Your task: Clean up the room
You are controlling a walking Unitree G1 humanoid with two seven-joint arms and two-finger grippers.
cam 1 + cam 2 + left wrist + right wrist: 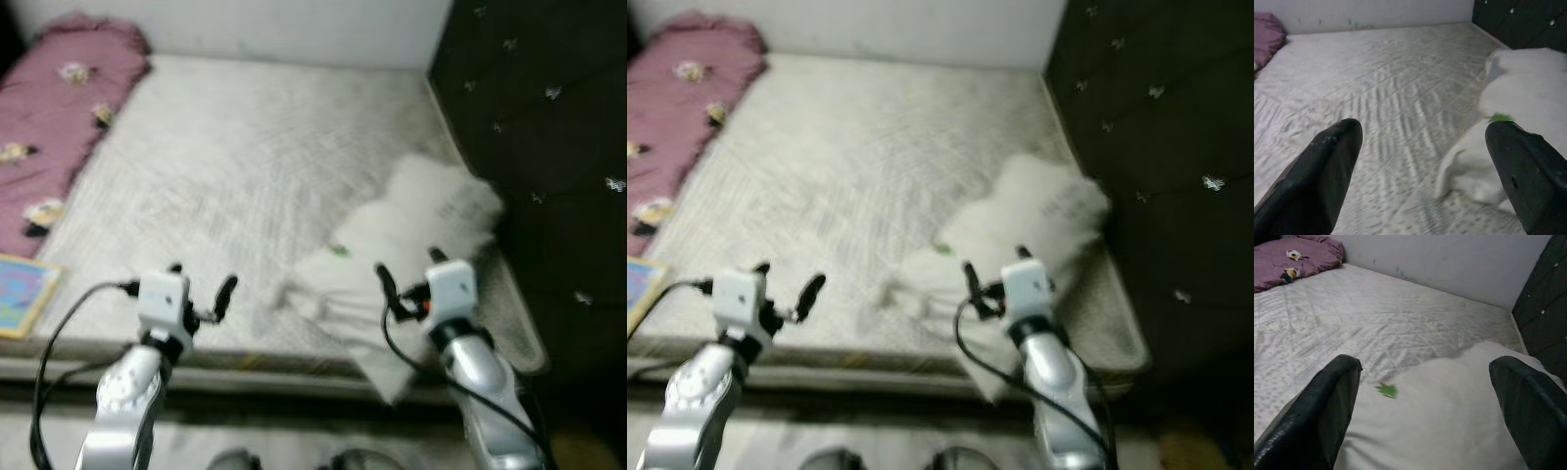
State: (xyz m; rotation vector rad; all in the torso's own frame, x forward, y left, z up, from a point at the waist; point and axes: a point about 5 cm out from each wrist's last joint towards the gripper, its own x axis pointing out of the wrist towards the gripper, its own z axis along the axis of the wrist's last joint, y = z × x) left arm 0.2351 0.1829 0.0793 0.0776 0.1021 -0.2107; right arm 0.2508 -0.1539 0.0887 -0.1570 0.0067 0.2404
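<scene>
Robot at the bed's edge, both pincers spread wide and empty.

From the left: a purple pillow [59, 108], a colourful book [22, 292], left pincer [201, 282], bare mattress [245, 147], white pillow [421, 220] under the right pincer [409, 269], dark headboard [549, 127]. Limp cloth may slip from a shallow pinch.

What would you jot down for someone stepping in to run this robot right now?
Left pincer: open, holding nothing, above the mattress's near edge.
Right pincer: open, holding nothing, poised over the white fluffy pillow.
Pillow lies crumpled at the mattress's right side, near the dark tufted headboard, a small green tag on it.
Pink blanket at far left; a colourful book at the near left corner.
Done: nothing gripped yet. Left: probably grasp and straighten the pillow, then tidy the rest.
</scene>
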